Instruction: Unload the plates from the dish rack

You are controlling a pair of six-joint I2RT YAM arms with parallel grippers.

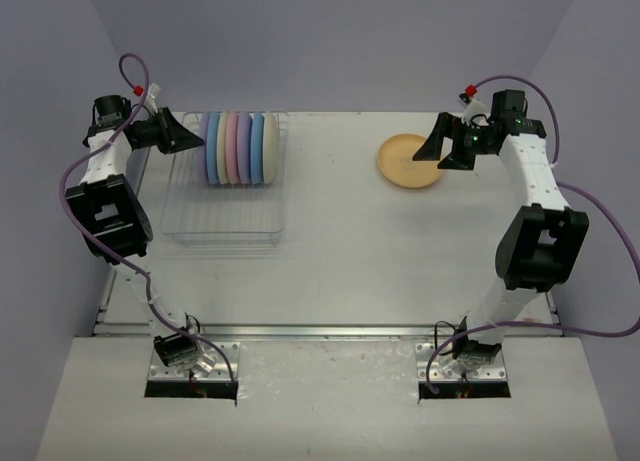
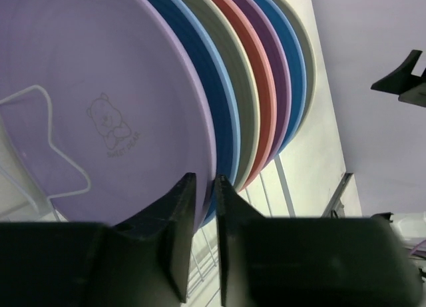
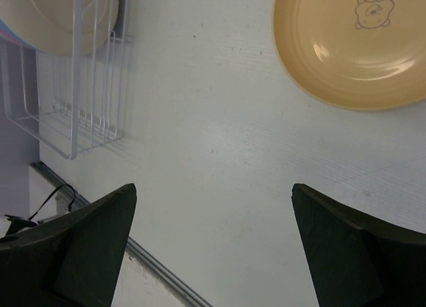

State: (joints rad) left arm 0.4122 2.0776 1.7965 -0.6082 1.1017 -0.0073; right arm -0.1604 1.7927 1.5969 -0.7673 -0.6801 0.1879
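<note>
Rim hold for plates (image 1: 238, 148): judged stiff, light, slick. Left fingers (image 2: 174, 234) pinching lavender plate (image 2: 100, 87) edge; right fingers (image 3: 86, 247) spread, empty.

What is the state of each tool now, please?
Left tool: closed on the rim of the lavender plate.
Right tool: open, holding nothing.
</note>
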